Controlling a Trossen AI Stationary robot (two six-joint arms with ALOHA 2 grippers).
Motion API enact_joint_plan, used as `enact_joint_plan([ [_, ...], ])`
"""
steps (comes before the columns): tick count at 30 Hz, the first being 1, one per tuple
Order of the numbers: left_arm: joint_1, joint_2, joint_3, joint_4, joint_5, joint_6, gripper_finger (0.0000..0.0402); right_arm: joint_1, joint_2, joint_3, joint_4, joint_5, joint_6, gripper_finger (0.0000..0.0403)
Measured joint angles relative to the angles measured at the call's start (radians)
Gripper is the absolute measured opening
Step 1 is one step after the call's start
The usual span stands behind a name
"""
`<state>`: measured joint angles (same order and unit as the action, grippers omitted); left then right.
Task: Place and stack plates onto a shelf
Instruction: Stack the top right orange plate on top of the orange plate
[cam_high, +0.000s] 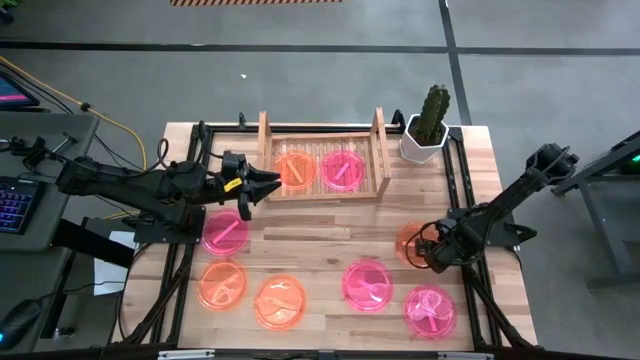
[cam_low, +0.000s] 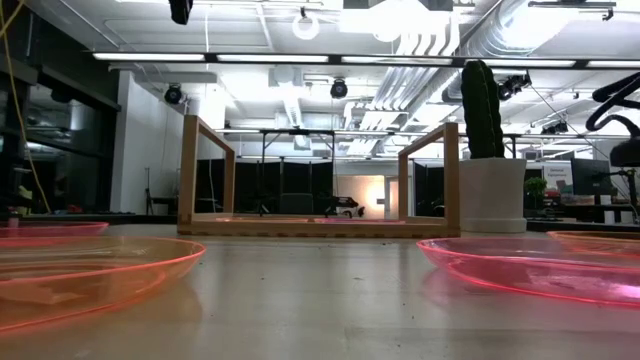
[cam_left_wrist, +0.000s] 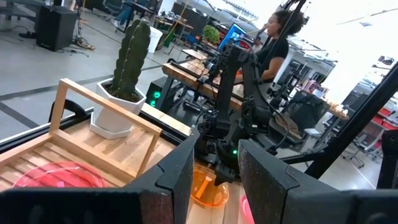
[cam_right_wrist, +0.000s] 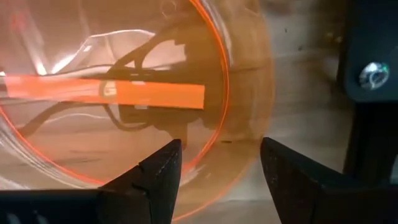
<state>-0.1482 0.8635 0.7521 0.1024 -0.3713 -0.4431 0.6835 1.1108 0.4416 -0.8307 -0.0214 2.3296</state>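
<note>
The light-wood shelf (cam_high: 322, 188) stands at the table's far middle, with an orange plate (cam_high: 296, 168) and a pink plate (cam_high: 342, 170) lying side by side on its slats. Several more plates lie flat on the table, among them a pink one (cam_high: 225, 232) and an orange one (cam_high: 222, 285). My left gripper (cam_high: 273, 183) hovers open and level at the shelf's left end, nothing between its fingers (cam_left_wrist: 180, 180). My right gripper (cam_right_wrist: 217, 180) points down, open, over an orange plate (cam_high: 408, 240) at the right. One finger (cam_right_wrist: 161, 174) stands over the plate's inside and the other (cam_right_wrist: 292, 180) outside its rim (cam_right_wrist: 219, 118).
A white pot with a cactus (cam_high: 430, 125) stands right of the shelf at the far right. Two pink plates (cam_high: 368, 285) (cam_high: 430, 310) and two orange ones (cam_high: 280, 302) lie along the near edge. A person (cam_left_wrist: 277, 37) sits beyond the table.
</note>
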Motion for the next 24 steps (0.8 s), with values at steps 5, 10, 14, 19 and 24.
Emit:
enact_joint_plan([
  [5,0.000,0.000,0.000,0.000,-0.005,0.000,0.0115,-0.026,0.002,0.000,-0.017,0.014,-0.014,0.0150],
  [10,0.000,0.000,0.000,0.000,-0.008,0.001,0.0115,-0.050,0.002,0.000,-0.032,0.027,-0.046,0.0037],
  [14,0.000,0.000,0.000,-0.007,-0.009,0.001,0.0115,-0.058,0.001,0.001,-0.033,0.041,-0.064,0.0016],
  [19,0.000,0.000,0.000,-0.009,-0.010,0.003,0.0115,-0.055,-0.009,0.023,-0.035,0.057,-0.095,0.0004],
  [24,0.000,0.000,0.000,-0.008,-0.029,0.027,0.0115,-0.055,-0.058,0.108,-0.121,0.134,-0.141,0.0001],
])
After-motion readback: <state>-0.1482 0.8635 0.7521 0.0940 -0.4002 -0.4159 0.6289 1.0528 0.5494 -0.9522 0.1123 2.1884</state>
